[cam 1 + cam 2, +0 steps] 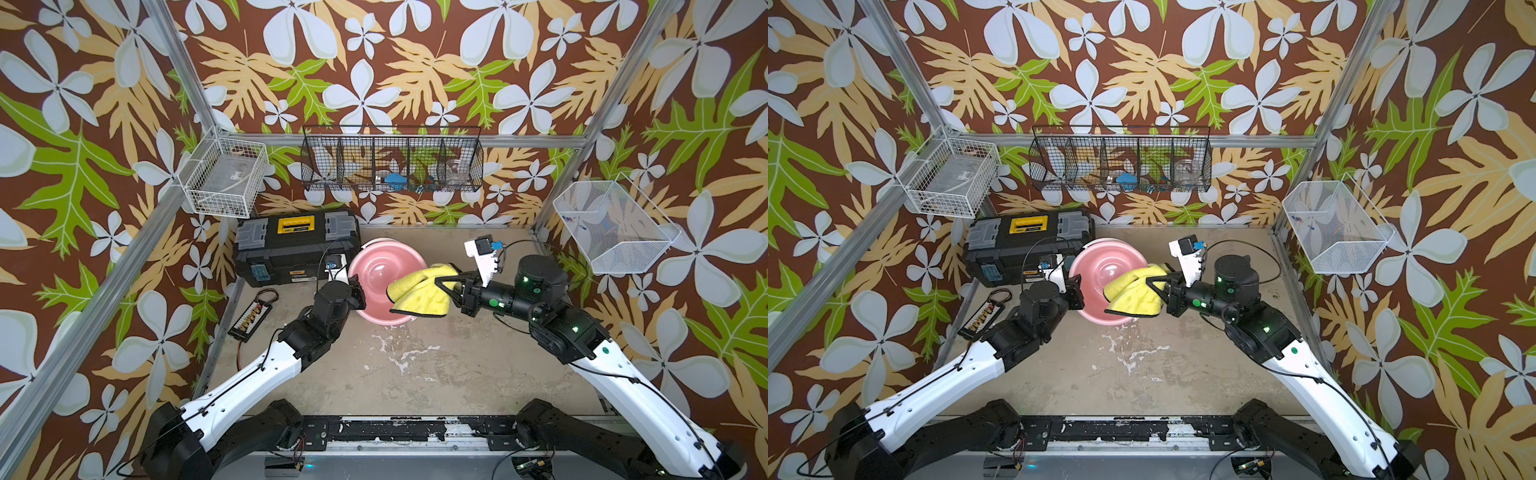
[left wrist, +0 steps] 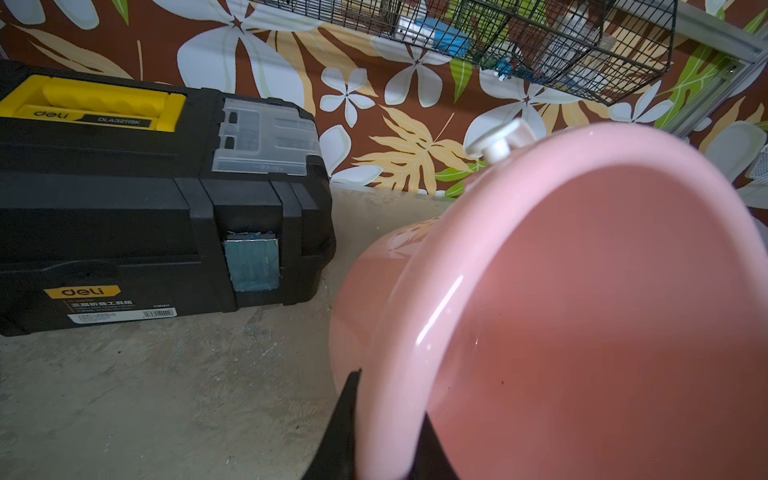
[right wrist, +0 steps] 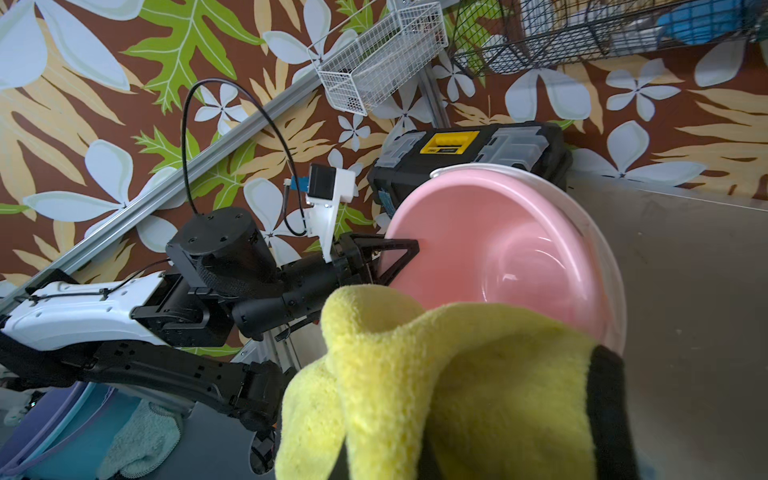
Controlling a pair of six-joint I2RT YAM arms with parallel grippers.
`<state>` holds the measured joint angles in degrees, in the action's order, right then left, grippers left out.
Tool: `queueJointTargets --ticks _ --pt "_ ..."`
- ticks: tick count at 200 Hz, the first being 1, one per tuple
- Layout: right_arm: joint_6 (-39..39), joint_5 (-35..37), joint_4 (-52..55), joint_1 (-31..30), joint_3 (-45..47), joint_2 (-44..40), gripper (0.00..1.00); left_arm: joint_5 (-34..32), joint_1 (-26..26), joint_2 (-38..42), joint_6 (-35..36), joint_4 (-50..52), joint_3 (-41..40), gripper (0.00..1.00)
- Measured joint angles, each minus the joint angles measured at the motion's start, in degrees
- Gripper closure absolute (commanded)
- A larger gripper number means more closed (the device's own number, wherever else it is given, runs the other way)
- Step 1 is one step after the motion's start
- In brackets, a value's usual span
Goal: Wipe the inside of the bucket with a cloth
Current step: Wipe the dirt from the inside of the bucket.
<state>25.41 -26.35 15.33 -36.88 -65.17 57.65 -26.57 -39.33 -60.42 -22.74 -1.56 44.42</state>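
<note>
Right wrist view shows the left gripper [image 3: 401,261] clenched on the rim of the bucket [image 3: 511,249], one finger inside and one outside. The bucket sits mid-frame in both top views, tipped so its mouth faces up and toward the right arm, with its far side close to the black toolbox [image 1: 291,249]. The right gripper [image 1: 442,284] is clamped on the bunched yellow cloth [image 1: 419,293], which overlaps the bucket's lower-right rim and, by my reading, is not yet deep inside. The risk is the thin rim hold: a hard push with the cloth could twist the smooth plastic out of the left gripper or slide the bucket across the worktop [image 1: 415,365]. The folded cloth could also catch on the rim and pull free.
</note>
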Motion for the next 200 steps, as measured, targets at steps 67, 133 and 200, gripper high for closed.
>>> queueJointTargets --ticks 67,133,200 --pt "0.24 11.04 -3.76 -3.65 0.33 11.52 1.0 -0.5 -1.75 2.08 -2.71 0.72 1.57 1.0" --pt "-4.79 23.52 -3.43 -12.66 -5.99 23.43 1.0 3.06 -1.77 0.87 -6.03 6.97 6.62 1.0" --pt "-10.67 35.91 0.35 -13.11 -5.62 34.07 1.0 7.26 -1.9 -1.38 -11.63 18.53 10.67 1.0"
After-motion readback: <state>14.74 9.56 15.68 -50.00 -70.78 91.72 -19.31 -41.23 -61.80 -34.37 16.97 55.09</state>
